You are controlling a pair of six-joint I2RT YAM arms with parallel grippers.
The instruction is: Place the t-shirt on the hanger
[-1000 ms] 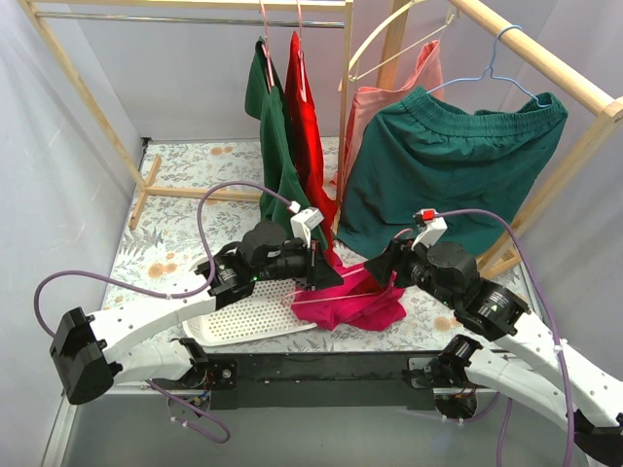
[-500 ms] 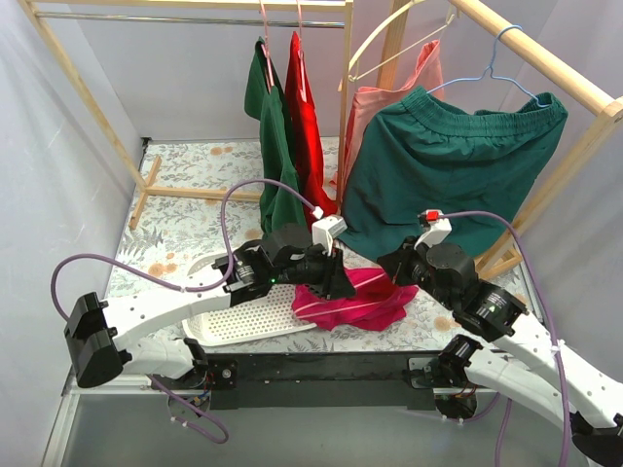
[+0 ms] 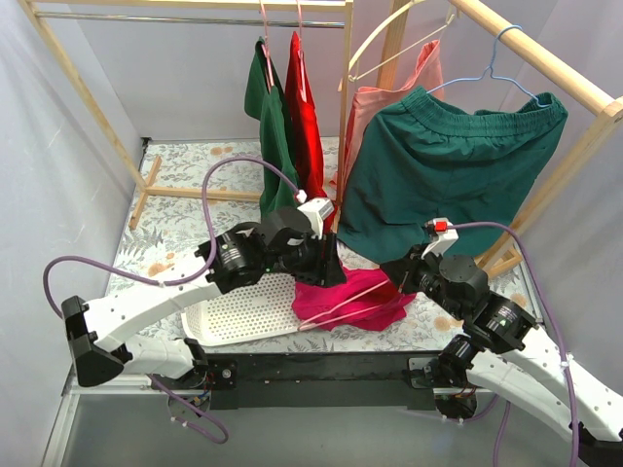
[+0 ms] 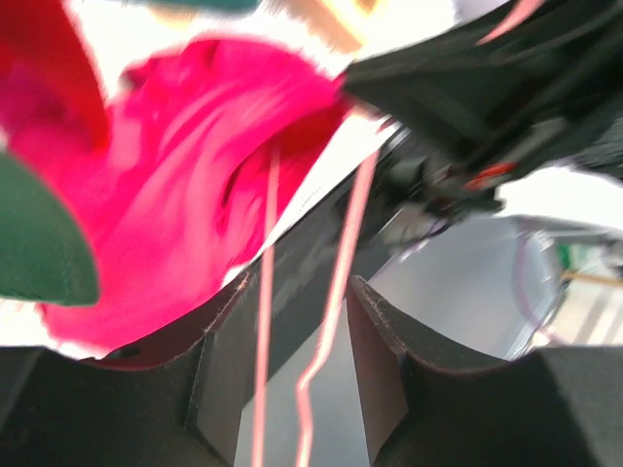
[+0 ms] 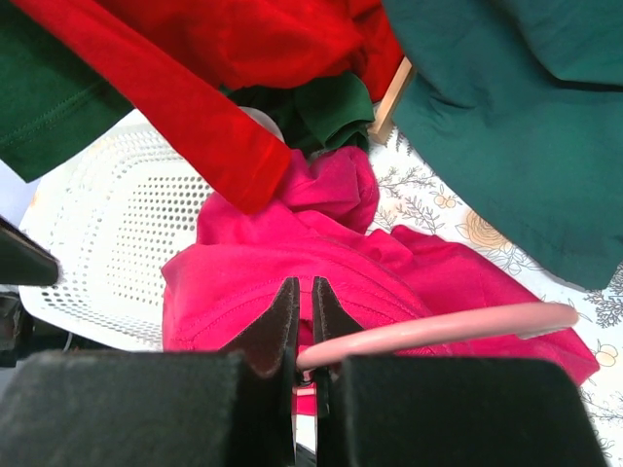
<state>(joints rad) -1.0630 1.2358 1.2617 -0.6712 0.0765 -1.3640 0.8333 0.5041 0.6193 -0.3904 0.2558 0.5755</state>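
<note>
Top external view, from the left: a white perforated tray (image 3: 234, 313) lay on the floral table cover (image 3: 185, 209). The left gripper (image 3: 329, 272) hung at the tray's right end, over the upper left edge of the t-shirt (image 3: 355, 304). The magenta shirt lay crumpled on the cover between the two grippers, touching the tray's right end. The hanger (image 3: 336, 313) slanted across it, its pale-pink wires running from the shirt's lower left up to the right gripper (image 3: 394, 284).

The blurred left wrist view showed the left gripper's fingers (image 4: 219, 389) spread apart with two hanger wires passing through the gap; I could not tell whether either finger touched them. The right wrist view showed the right fingers (image 5: 282, 321) pressed almost together on the hanger's wire, just above the shirt. Farther right, a dark green garment (image 3: 453, 165) hung on the wooden rack (image 3: 545, 63).
</note>
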